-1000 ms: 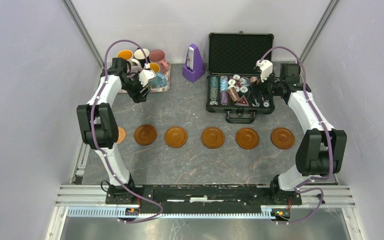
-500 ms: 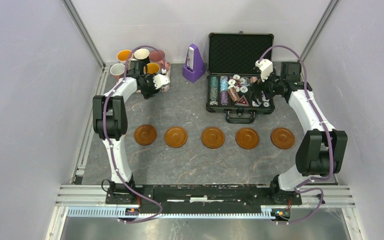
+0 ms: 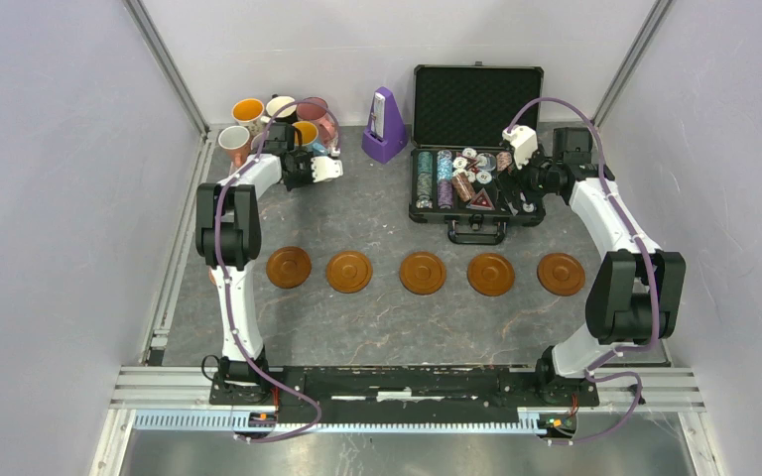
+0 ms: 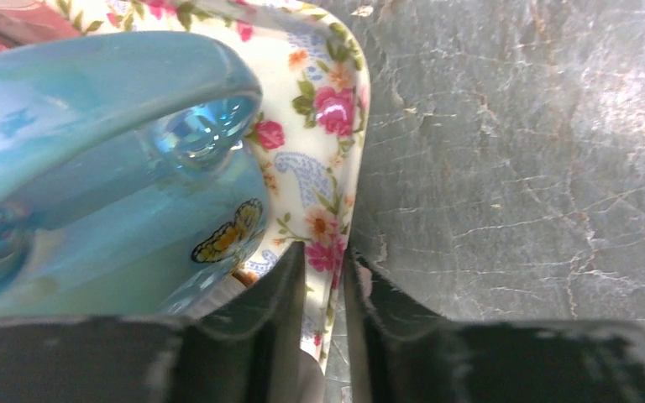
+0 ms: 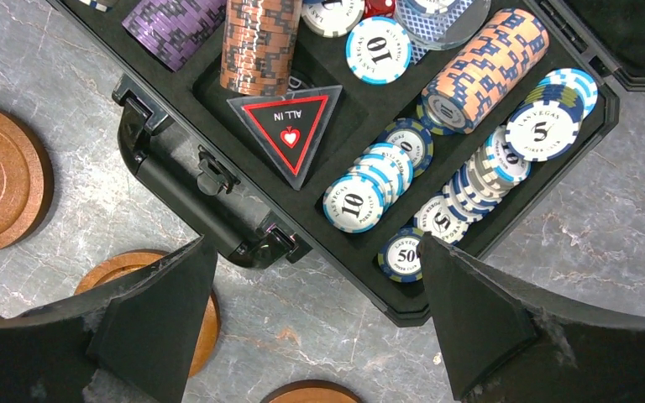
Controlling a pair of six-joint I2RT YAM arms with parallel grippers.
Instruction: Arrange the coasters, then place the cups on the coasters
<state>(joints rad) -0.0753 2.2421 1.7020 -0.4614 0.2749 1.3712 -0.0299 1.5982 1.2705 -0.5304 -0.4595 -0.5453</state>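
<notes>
Several reddish-brown coasters [image 3: 423, 272] lie in a row across the middle of the table. The cups [image 3: 281, 105] stand bunched on a floral tray [image 4: 336, 92] at the back left. In the left wrist view a blue cup [image 4: 92, 168] with a butterfly fills the left side. My left gripper [image 3: 332, 169] is at the tray's near right corner. Its jaws [image 4: 326, 252] stand narrow, one on each side of the tray's rim. My right gripper [image 3: 528, 180] hovers open over the chip case's front right corner, with nothing between its fingers [image 5: 159, 302]. Below it show coasters [image 5: 0, 189].
A purple metronome [image 3: 385, 124] stands at the back centre. An open black case [image 3: 476, 99] of poker chips [image 5: 354, 201] lies at the back right, its handle [image 3: 477, 234] facing the coaster row. Grey walls close in both sides.
My left arm swung right and back to the tray's near right corner, and its jaws closed down onto the rim. The right arm barely moved.
</notes>
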